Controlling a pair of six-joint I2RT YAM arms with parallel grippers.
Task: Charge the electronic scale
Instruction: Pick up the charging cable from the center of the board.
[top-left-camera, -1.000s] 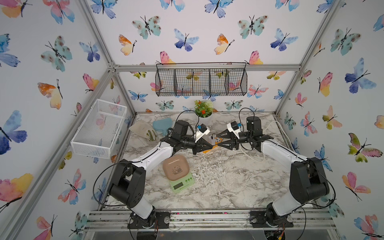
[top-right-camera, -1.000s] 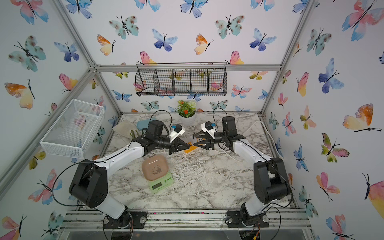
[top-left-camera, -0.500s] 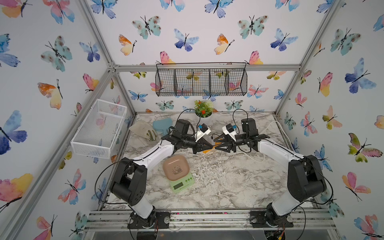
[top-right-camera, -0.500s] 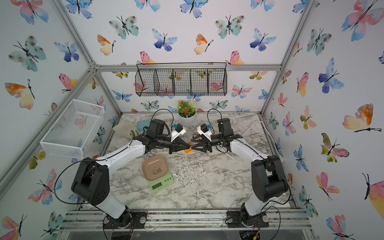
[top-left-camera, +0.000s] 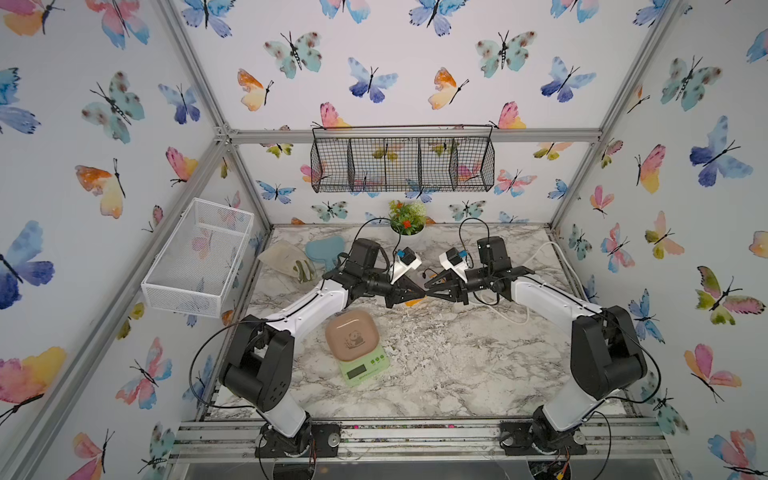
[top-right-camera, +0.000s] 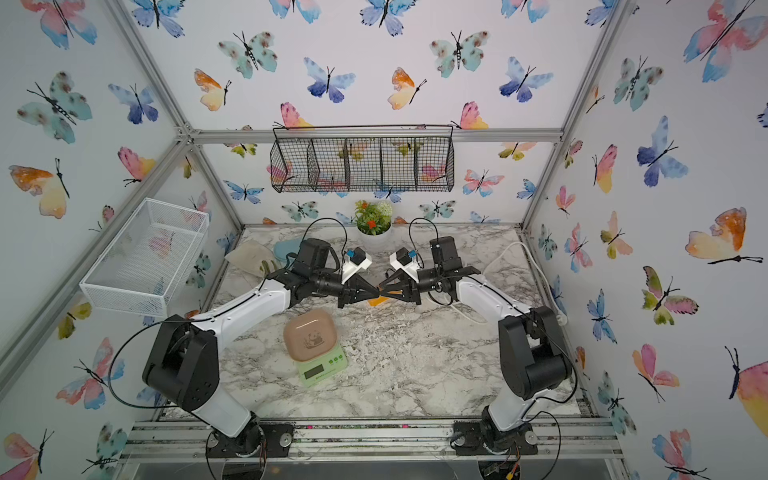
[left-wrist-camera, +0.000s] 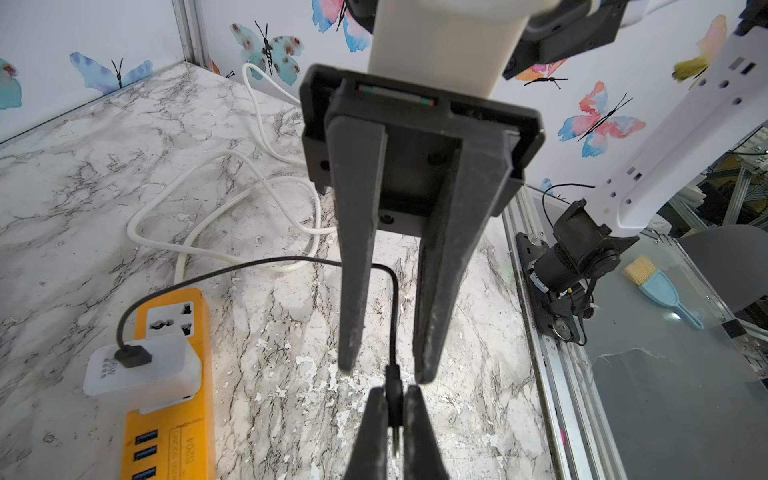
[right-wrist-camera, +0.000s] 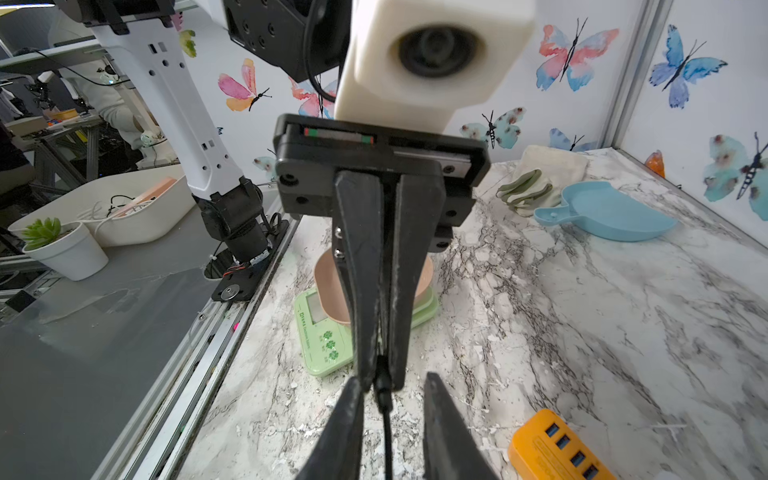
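**A:** What have you got hold of?

**B:** Your left gripper (left-wrist-camera: 393, 390) is pressed together on the plug (left-wrist-camera: 393, 376) of the black cable (left-wrist-camera: 257, 266), held in the air above mid-table. Your right gripper (right-wrist-camera: 392, 380) meets it tip to tip. Its jaws are spread either side of the cable and grip nothing.

**A:** How do you take it well?

**B:** Probably close the right on the plug's body, then free the left only once that grip looks firm. Leave the metal end clear.

**A:** What's around you?

**B:** Below lies the orange power strip (left-wrist-camera: 174, 419), where the white charger cube (left-wrist-camera: 166, 365) carries the cable's other end. A white cord (left-wrist-camera: 132, 226) loops beside it. The electronic scale (top-left-camera: 357, 345) sits nearer the table's front on your left arm's side, well apart. I can't see its port. The blue dustpan (right-wrist-camera: 611, 212) and potted plant (top-left-camera: 407, 218) stand far back, out of the way.
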